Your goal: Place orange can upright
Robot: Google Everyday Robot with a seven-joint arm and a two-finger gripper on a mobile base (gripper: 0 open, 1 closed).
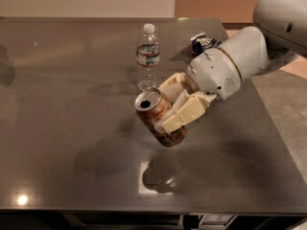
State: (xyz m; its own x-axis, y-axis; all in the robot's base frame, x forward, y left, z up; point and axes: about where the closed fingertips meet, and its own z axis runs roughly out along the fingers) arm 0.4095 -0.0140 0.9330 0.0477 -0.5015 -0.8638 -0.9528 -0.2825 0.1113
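The orange can [154, 116] is copper-orange with a silver top. It is held above the dark table [67, 128], tilted with its top pointing up and to the left. My gripper [172, 110] comes in from the right and is shut on the can's side with its cream fingers [184, 113]. The can's shadow lies on the table below it.
A clear plastic water bottle [147, 56] stands upright just behind the can. A small dark crumpled packet [204, 42] lies at the back right, partly behind my arm. The table's front edge runs along the bottom and its right edge slants down the right side.
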